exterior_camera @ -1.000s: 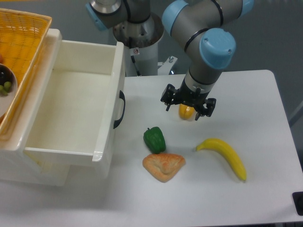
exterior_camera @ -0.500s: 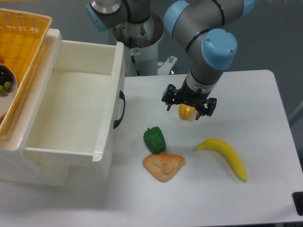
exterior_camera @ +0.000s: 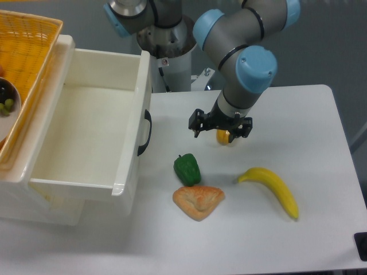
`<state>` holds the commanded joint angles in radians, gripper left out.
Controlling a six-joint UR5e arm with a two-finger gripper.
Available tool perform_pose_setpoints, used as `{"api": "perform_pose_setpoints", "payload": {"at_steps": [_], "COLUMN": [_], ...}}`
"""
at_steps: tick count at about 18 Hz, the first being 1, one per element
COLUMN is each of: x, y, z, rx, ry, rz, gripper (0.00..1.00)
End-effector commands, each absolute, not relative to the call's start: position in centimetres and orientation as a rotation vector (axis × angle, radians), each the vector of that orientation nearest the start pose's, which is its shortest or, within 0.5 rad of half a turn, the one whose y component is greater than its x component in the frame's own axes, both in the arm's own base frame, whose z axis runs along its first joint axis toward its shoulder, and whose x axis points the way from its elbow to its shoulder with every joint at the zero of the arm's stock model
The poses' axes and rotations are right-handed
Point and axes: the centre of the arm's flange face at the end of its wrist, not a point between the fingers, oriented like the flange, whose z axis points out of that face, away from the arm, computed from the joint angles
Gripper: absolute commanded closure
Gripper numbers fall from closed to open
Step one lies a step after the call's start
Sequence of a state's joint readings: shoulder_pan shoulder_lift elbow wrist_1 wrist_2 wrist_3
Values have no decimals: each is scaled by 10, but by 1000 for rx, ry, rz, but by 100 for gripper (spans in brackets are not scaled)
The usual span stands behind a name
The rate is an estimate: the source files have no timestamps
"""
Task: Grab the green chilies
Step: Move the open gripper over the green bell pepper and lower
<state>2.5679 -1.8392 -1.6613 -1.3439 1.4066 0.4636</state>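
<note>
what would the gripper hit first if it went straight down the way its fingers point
Probably the yellow pepper or bare table beside it. The open gripper hangs over that pepper, not the green chilies. Depth is unclear from this one view.

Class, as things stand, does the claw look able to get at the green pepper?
Probably yes. The green pepper lies uncovered on the table, touching the pastry, and the open claw hangs just above and right of it.

The gripper is covering most of the yellow pepper, leaving only its lower part showing. The left edge is cutting off the basket and the bowl, whose small contents are blurring together.
</note>
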Motion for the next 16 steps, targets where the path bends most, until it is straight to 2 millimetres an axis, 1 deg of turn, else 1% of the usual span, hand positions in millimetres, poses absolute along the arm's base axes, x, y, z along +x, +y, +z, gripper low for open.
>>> {"api": "perform_pose_setpoints", "payload": {"at_steps": [4, 5, 7, 9, 11, 16], "x": [-392, -389, -388, -380, -378, -379], "y": [439, 444, 461, 475, 477, 477], "z": [315, 309, 286, 282, 278, 271], "rx": [-2987, -2992, -3047, -3090, -3090, -3081], "ry": [-946, -964, -973, -972, -996, -1071], "rz": [-347, -354, -346, -293, -297, -294], "gripper": [0, 0, 0, 0, 0, 0]}}
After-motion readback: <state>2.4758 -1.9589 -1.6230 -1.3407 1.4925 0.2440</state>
